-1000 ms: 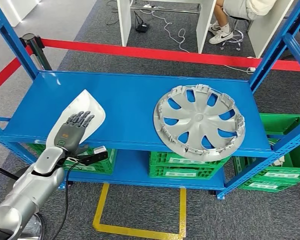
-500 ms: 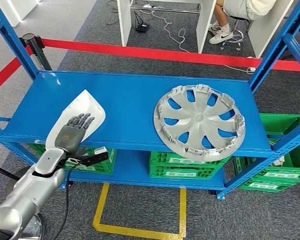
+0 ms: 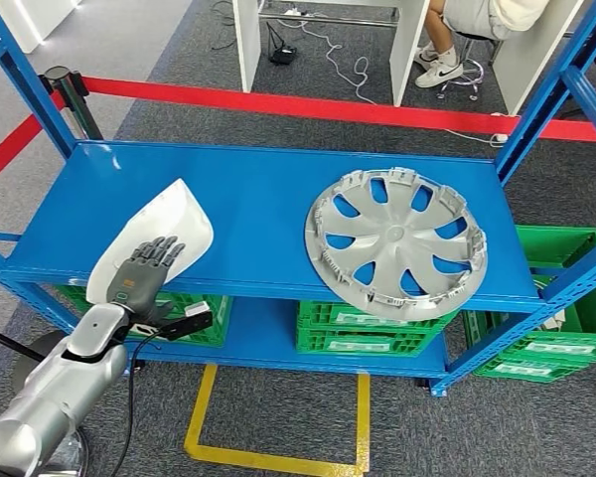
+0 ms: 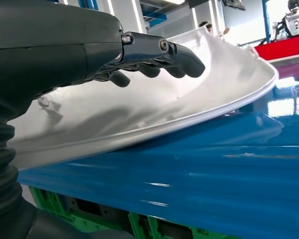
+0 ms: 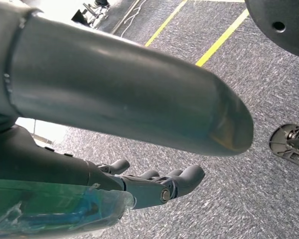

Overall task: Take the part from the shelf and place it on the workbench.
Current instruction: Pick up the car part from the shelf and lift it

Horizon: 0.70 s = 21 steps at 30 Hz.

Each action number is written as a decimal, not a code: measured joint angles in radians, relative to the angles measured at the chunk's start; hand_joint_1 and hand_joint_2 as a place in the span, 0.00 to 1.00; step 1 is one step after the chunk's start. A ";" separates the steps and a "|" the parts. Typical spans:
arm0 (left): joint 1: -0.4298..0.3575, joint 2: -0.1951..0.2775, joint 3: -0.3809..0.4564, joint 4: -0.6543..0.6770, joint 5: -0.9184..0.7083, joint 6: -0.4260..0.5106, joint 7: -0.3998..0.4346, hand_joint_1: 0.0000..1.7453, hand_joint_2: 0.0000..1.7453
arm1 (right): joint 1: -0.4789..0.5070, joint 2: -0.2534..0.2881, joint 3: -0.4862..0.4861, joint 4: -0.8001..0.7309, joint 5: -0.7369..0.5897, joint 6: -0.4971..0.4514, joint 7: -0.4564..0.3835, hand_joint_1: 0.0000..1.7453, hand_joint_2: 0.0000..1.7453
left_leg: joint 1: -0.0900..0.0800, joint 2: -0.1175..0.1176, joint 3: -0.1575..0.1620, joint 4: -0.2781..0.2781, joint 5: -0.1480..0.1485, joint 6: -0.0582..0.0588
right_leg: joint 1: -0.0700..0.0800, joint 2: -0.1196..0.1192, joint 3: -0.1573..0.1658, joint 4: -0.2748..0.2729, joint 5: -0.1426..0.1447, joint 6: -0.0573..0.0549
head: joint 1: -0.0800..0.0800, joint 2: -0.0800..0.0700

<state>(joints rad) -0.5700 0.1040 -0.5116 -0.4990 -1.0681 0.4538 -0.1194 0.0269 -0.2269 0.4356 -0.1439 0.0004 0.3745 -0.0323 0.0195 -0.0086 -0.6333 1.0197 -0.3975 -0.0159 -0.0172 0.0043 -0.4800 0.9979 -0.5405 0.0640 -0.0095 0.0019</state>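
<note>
While the white part (image 3: 154,231) lies at the near left edge of the blue shelf (image 3: 265,214), the left hand (image 3: 139,268) rests on top of it, its dark fingers (image 4: 167,52) laid nearly straight along the shell's upper face. Left wrist view: the part's rim overhangs the shelf surface and its far edge is raised off the blue deck, so the part appears tilted; whether the thumb is hooked beneath it cannot be told, and a firm hold cannot be confirmed. Right hand (image 5: 155,184): hanging over grey carpet, fingers loosely curled with nothing in them. Other items: a silver wheel cover (image 3: 394,241) flat on the right half of the same shelf, well apart from the hand; green crates (image 3: 363,333) on the lower level; a red barrier tape (image 3: 318,104) beyond the rack; a seated person (image 3: 460,25) at the far side. Progress, as judged: early stage, with the part contacted but still on the shelf; lifting it clear, carrying it and setting it on the workbench all remain
</note>
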 joint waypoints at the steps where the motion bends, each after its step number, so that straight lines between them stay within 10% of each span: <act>1: 0.000 0.000 0.000 0.000 0.000 -0.002 0.002 0.00 1.00 | 0.000 0.000 0.000 0.000 0.000 0.000 0.000 0.00 0.00 | 0.000 0.000 0.000 0.000 0.000 0.000 | 0.000 0.000 0.000 0.000 0.000 0.000 | 0.000 0.000; 6: 0.000 0.003 0.000 0.000 -0.002 -0.010 0.018 0.24 1.00 | -0.001 0.001 0.000 0.000 0.000 -0.001 0.001 0.00 0.00 | 0.000 0.000 0.000 0.000 0.000 0.000 | 0.000 0.000 0.000 0.000 0.000 0.000 | 0.000 0.000; 11: 0.000 0.009 0.000 0.000 -0.009 -0.011 0.022 0.96 1.00 | -0.002 0.003 0.000 0.000 0.000 -0.001 0.001 0.00 0.00 | 0.000 0.000 0.000 0.000 0.000 0.000 | 0.000 0.000 0.000 0.000 0.000 0.000 | 0.000 0.000; 21: -0.005 0.017 -0.005 0.000 -0.033 -0.010 0.023 1.00 1.00 | -0.004 0.004 0.000 0.000 0.000 -0.001 0.001 0.00 0.00 | 0.000 -0.004 0.000 0.000 0.002 0.000 | 0.000 -0.006 0.001 0.000 -0.001 0.000 | 0.000 0.000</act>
<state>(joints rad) -0.5754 0.1213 -0.5169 -0.4990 -1.1016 0.4436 -0.0962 0.0228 -0.2225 0.4356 -0.1442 0.0008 0.3731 -0.0309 0.0198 -0.0128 -0.6331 1.0194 -0.3959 -0.0154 -0.0174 -0.0019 -0.4787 0.9979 -0.5413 0.0636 -0.0095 0.0019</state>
